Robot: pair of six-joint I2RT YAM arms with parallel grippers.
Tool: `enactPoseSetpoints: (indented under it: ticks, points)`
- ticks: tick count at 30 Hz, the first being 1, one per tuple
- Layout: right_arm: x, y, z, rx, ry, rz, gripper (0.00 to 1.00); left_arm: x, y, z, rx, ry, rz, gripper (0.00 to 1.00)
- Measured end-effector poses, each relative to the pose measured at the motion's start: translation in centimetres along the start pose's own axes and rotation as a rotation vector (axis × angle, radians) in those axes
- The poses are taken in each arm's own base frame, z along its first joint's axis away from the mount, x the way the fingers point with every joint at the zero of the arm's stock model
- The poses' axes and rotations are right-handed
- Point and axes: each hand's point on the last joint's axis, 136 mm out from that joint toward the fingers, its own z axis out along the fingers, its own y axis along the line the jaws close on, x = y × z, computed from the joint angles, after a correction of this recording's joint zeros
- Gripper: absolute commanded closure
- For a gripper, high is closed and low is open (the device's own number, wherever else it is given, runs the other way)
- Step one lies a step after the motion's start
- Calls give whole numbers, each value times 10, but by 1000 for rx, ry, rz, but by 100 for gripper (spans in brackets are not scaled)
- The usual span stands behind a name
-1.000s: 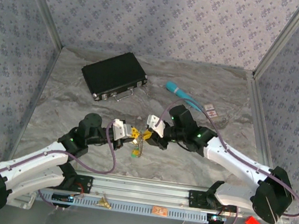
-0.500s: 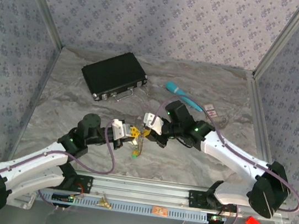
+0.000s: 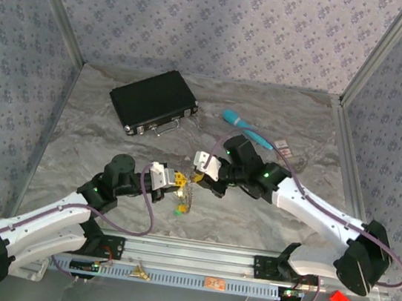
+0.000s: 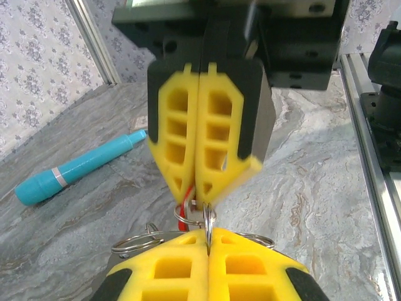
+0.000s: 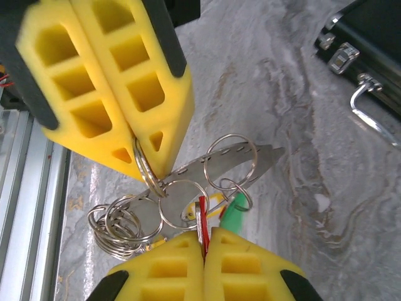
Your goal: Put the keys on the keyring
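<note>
Keyring [image 5: 145, 168]: a thin silver wire ring, pinched between the clenched yellow lattice pads of the left gripper [image 5: 154, 177] and held above the table [image 3: 266, 219], mid-workspace.

Right wrist view gives the detail. There are more wire loops, a flat perforated metal tag [image 5: 238, 160] and a green key [image 5: 230, 216]. A red key [image 5: 200, 221] is clamped edge-on in the closed right gripper [image 5: 204, 241].

Left wrist view presents the ring edge-on (a sliver of red just behind it). A smooth teal wand [image 4: 75, 169] lies on the marbled grey surface.

Top view: the two tips nearly meet and the bundle dangles below them. A black hard case [image 3: 153, 101] lies well beyond, to the left.
</note>
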Motion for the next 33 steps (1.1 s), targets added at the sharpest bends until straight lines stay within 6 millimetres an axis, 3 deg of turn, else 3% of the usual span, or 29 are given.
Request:
enactPoseSetpoints:
  ticks: [5, 16, 19, 24, 33]
  points:
    - [-9, 0, -10, 36, -35, -22, 100, 3, 2, 1, -11, 12, 4, 100]
    - [-4, 1, -3, 65, -14, -30, 99, 9, 1, 3, -1, 37, -7, 100]
    - [4, 1, 4, 59, -18, -5, 87, 8, 0, 3, 4, 34, -7, 100]
    - [12, 5, 14, 27, -39, 37, 77, 5, -1, 2, 12, 23, -5, 100]
    - [11, 7, 21, 13, -122, 54, 69, -2, -2, 1, 16, -7, -8, 100]
